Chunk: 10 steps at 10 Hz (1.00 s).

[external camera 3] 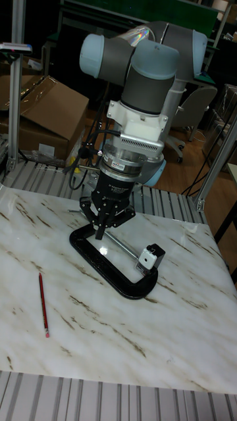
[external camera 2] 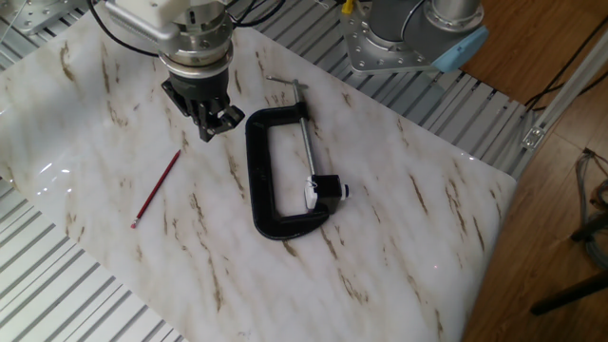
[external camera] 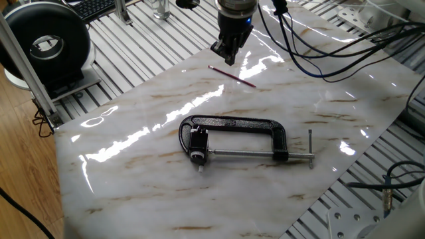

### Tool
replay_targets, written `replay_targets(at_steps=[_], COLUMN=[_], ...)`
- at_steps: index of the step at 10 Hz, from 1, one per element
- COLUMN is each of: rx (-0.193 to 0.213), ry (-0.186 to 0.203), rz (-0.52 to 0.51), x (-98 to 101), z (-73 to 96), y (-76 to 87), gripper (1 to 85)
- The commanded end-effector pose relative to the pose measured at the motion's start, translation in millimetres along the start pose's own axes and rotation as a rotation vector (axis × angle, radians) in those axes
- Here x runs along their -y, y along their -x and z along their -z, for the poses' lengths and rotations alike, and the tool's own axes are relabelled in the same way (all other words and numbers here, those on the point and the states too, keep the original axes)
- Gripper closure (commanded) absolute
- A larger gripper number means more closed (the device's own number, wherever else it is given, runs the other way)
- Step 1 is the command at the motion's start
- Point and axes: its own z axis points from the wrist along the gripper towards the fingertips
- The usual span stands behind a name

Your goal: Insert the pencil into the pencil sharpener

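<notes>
The dark-red pencil (external camera: 231, 76) (external camera 2: 157, 189) (external camera 3: 43, 304) lies flat on the marble top, apart from everything else. The small black pencil sharpener (external camera: 196, 141) (external camera 2: 326, 190) (external camera 3: 153, 257) sits held in the mouth of a big black C-clamp (external camera: 234, 123) (external camera 2: 257, 180) (external camera 3: 99, 259), its pale round end facing outward. My gripper (external camera: 228, 56) (external camera 2: 218, 123) (external camera 3: 100, 225) hovers above the table between the pencil and the clamp's screw-handle end. Its fingers are all but closed with nothing between them.
The marble slab (external camera: 133, 172) rests on a ribbed metal table (external camera 2: 57, 285). A black round device (external camera: 46, 43) stands at the far left, cables (external camera: 319, 46) hang behind the arm, and a second robot base (external camera 2: 408, 38) sits beyond the slab.
</notes>
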Motion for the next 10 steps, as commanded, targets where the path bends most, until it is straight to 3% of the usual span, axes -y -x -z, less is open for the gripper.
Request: replay_targets(at_steps=[1,3,4,5,6,7,8,10], rx=[-0.01,-0.032,-0.119,-0.113,-0.11,-0.084,-0.049,-0.042], ry=[0.023,-0.017,-0.001,-0.004,-0.031,-0.045,-0.053,-0.049], rz=[-0.016,-0.01,-0.015,-0.007,0.069,0.141,0.178,0.255], x=[-5.1,5.1,0.8,1.7,20.4,40.9,52.8,62.2], z=[1.2,1.3,2.9,2.8,-10.3,-33.8,-57.5,-91.5], y=[-2.4,-8.3,-30.6,-29.1,-24.7,-12.7,-0.1,6.1], gripper=[84.7,84.0,82.0,82.3,81.3,70.3,66.7,64.0])
